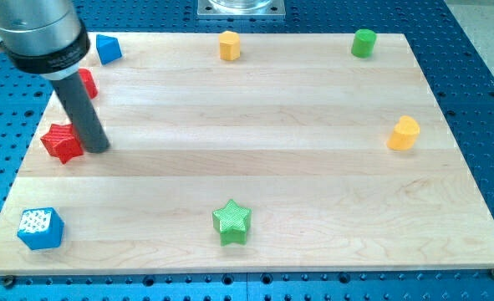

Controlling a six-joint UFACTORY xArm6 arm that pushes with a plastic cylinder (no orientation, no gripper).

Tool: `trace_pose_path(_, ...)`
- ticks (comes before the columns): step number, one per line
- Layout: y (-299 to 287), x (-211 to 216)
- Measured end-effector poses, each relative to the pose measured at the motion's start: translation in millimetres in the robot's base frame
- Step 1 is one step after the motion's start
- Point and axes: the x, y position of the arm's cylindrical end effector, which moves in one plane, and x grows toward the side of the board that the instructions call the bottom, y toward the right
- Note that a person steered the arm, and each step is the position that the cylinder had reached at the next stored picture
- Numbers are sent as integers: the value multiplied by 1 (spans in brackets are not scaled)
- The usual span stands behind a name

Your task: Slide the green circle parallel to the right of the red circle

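Observation:
The green circle (364, 43) stands near the view's top right corner of the wooden board (255, 150). The red circle (87, 83) is at the view's left, partly hidden behind my rod. My tip (97, 147) rests on the board just right of the red star (62, 142), close to it, and below the red circle. The tip is far to the left of the green circle.
A blue block (108, 48) sits at the top left, a yellow block (230, 45) at top centre, another yellow block (404, 133) at the right edge. A green star (231, 221) is at bottom centre, a blue cube (41, 228) at bottom left.

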Motion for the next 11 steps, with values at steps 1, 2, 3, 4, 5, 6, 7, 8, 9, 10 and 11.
trace_pose_path(1, 97, -36)
trace_pose_path(2, 199, -97)
trace_pose_path(3, 312, -122)
trace_pose_path(4, 425, -158)
trace_pose_path(5, 479, -200)
trace_pose_path(6, 503, -236)
trace_pose_path(7, 484, -259)
trace_pose_path(8, 406, -218)
trace_pose_path(9, 332, -186)
trace_pose_path(10, 345, -223)
trace_pose_path(11, 311, -212)
